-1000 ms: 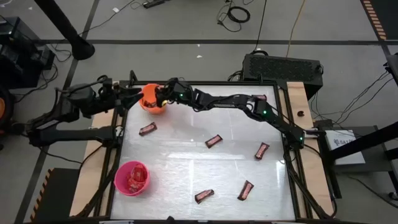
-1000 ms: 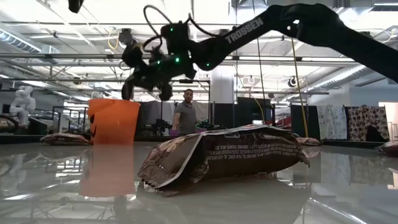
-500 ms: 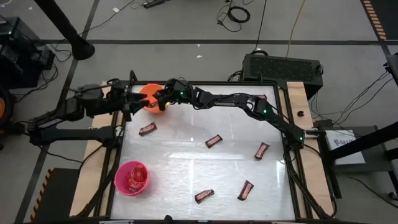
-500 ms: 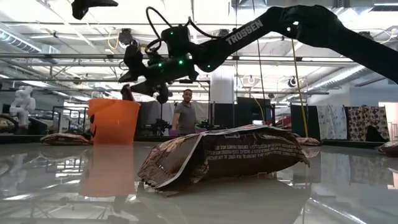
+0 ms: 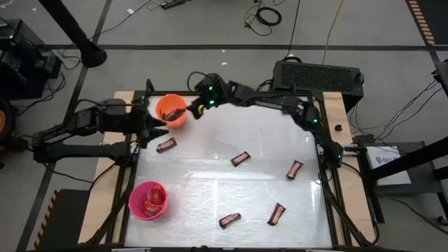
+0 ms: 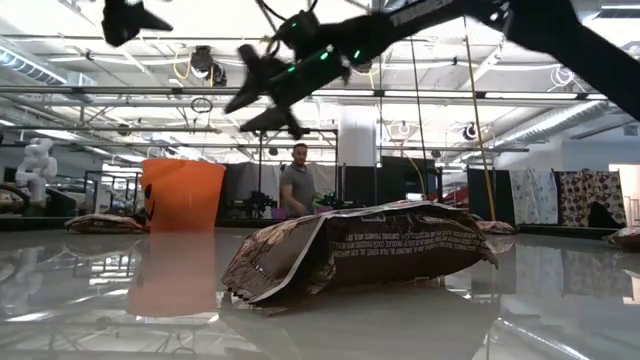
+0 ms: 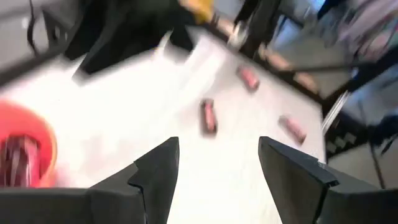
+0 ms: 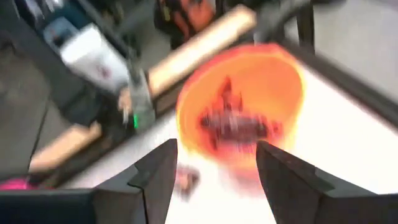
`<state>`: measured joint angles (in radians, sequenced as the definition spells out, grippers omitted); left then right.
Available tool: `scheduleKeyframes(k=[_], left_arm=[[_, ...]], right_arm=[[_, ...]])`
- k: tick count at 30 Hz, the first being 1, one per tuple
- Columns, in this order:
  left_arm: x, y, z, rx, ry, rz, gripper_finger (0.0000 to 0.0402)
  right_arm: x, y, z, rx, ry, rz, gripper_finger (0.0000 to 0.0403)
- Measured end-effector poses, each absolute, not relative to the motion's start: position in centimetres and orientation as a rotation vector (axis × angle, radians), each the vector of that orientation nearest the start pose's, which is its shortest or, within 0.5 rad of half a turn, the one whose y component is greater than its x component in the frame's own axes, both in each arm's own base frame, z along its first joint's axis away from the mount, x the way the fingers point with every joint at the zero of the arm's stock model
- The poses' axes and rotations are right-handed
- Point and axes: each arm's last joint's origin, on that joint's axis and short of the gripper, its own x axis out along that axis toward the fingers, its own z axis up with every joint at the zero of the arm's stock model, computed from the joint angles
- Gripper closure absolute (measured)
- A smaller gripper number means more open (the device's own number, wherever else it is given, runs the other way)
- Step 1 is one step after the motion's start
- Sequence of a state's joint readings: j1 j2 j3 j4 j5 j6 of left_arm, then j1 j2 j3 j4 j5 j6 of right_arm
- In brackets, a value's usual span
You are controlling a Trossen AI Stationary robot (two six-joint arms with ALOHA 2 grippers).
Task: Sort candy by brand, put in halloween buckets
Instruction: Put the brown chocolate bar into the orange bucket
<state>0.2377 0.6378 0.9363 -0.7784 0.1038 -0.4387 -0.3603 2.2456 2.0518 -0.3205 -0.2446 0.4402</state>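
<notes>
Right claw (image 5: 194, 108) apart beside orange bucket (image 5: 171, 110) at table's far edge; left claw (image 5: 155, 129) apart

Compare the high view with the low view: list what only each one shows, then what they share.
Only the high view: the pink bucket at the near left of the table, red candy inside it, and all five dark candy bars scattered on the table, such as one near the middle.

Only the low view: a person in the room behind.

Both: some of the candy bars, the orange bucket and the right gripper beside and above it, jaws open.
</notes>
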Motion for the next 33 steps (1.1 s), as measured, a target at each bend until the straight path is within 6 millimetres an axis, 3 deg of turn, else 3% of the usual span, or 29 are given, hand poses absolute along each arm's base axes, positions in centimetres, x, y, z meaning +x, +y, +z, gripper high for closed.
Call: scheduleKeyframes(k=[7,14,24,33], left_arm=[[13.2,2.1,29.3,-0.555,0.66,0.216,0.0175],[15.0,2.4,25.0,-0.469,0.853,0.393,0.0175],[18.0,2.7,21.2,-0.304,1.135,0.468,0.0175],[19.4,3.1,18.2,-0.212,1.318,0.547,0.0175]], right_arm=[[42.2,-16.1,31.6,0.537,0.836,-0.229,0.0193],[37.5,-11.7,34.7,0.509,1.109,-0.242,0.0193],[37.3,-5.1,36.1,0.277,1.142,-0.289,0.0193],[37.6,-2.0,36.1,0.216,1.145,-0.237,0.0193]])
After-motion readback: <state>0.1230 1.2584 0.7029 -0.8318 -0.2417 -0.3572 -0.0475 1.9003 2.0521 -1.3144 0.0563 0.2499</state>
